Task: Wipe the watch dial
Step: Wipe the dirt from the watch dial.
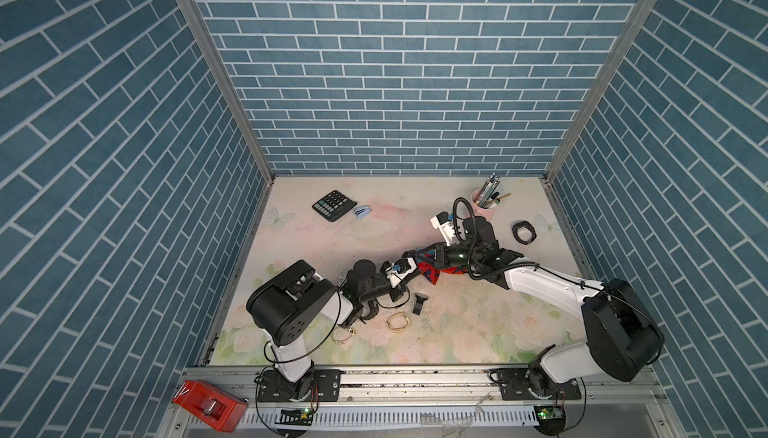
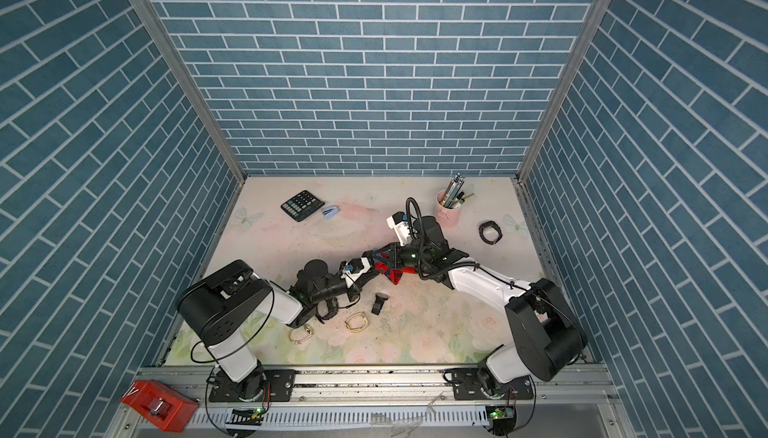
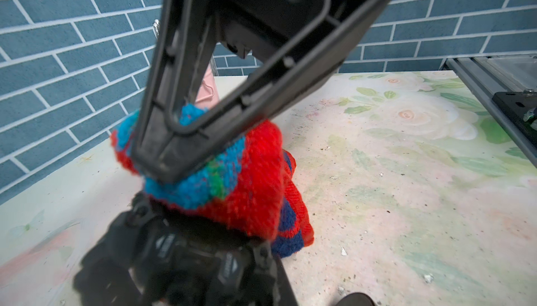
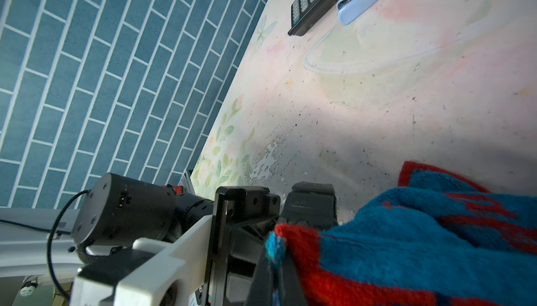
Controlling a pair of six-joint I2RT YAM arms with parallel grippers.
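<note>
My left gripper (image 3: pixel 203 264) is shut on a black watch (image 3: pixel 174 249), held just above the table's middle (image 1: pixel 409 256). My right gripper (image 4: pixel 276 281) is shut on a fluffy red and blue cloth (image 4: pixel 406 246). It presses the cloth (image 3: pixel 250 179) down onto the top of the watch. The cloth covers the watch dial. Its loose end hangs to the table in both top views (image 1: pixel 432 274) (image 2: pixel 392 274). In the right wrist view the watch strap (image 4: pixel 313 205) sticks out beside the left gripper's fingers (image 4: pixel 247 217).
A calculator (image 1: pixel 335 205) and a light blue stapler (image 1: pixel 363 212) lie at the back left. A pink cup of pens (image 1: pixel 484 205) and a second black watch (image 1: pixel 524 232) are at the back right. Two gold bracelets (image 1: pixel 399 323) (image 1: pixel 344 335) and a black part (image 1: pixel 419 303) lie near the front.
</note>
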